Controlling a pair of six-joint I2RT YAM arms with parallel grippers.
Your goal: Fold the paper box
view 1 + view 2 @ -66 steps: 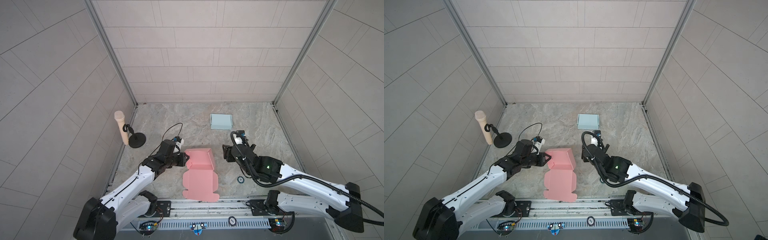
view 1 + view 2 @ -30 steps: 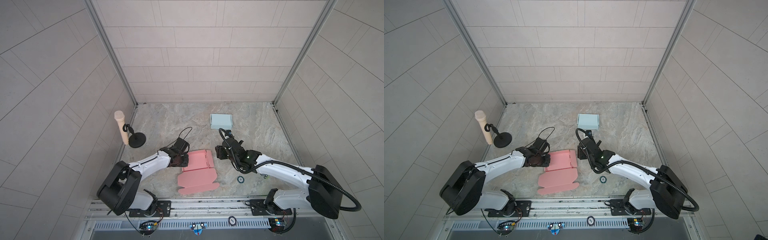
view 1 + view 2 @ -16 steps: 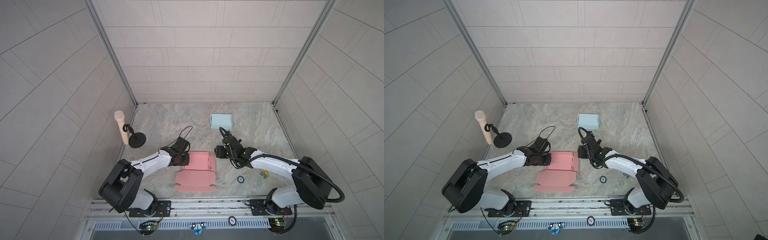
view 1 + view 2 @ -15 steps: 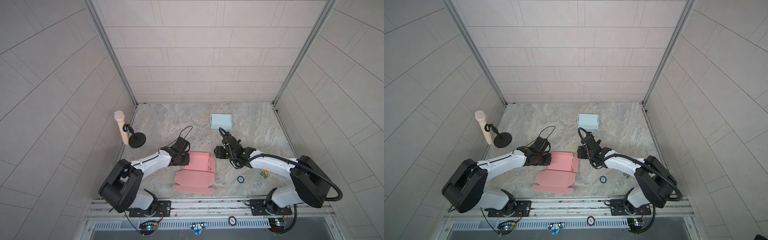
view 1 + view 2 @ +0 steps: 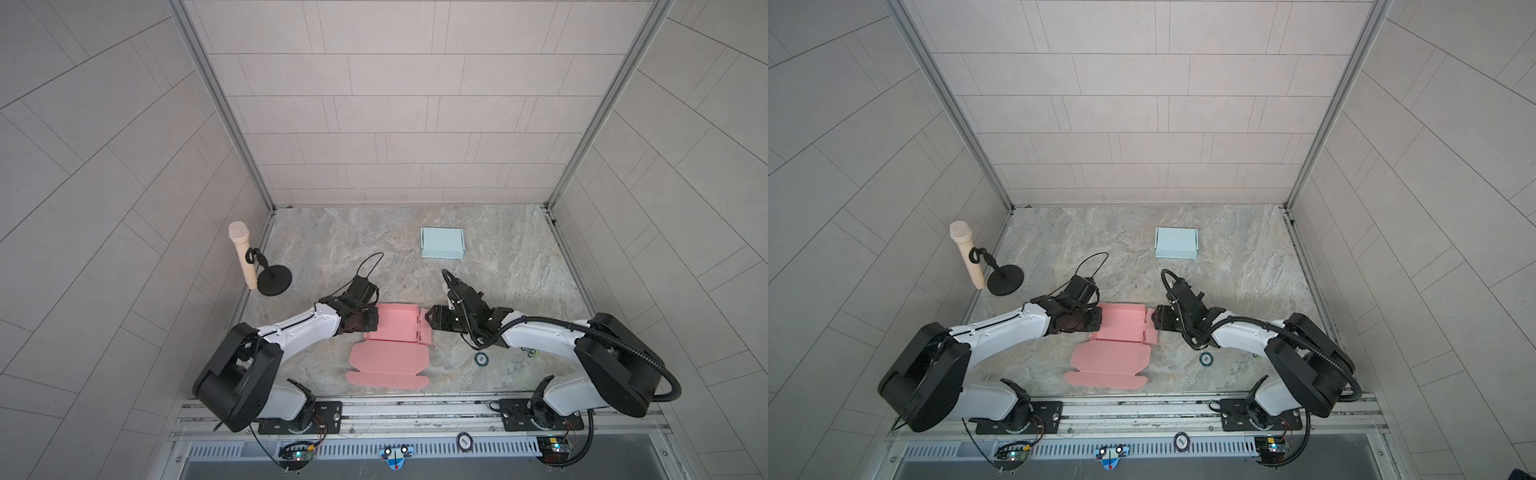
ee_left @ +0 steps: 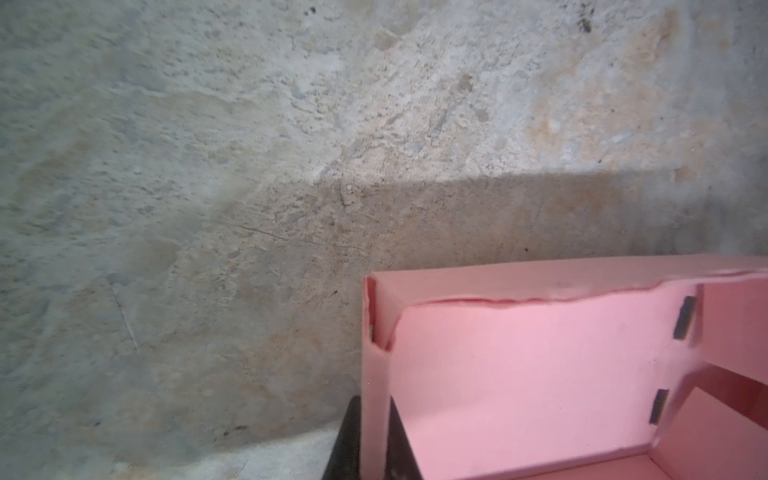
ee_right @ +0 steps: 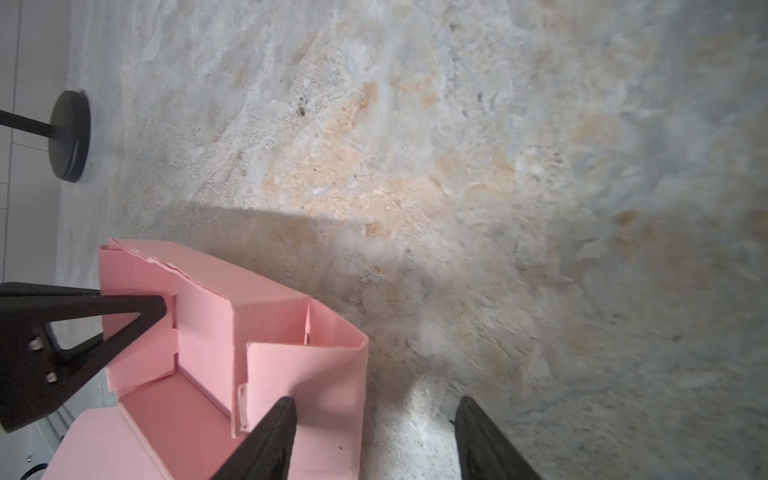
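Counting two boxes: your left gripper clamps the pink box, fingertips cut off; right gripper spread; blue box toward the table's far edge.

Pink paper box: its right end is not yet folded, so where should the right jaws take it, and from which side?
Grip the right end flap of the pink paper box, coming from the box's right, where the right gripper stands open. It is a thin raised panel with a free edge, and the left gripper pinches the opposite end, likely steadying it.
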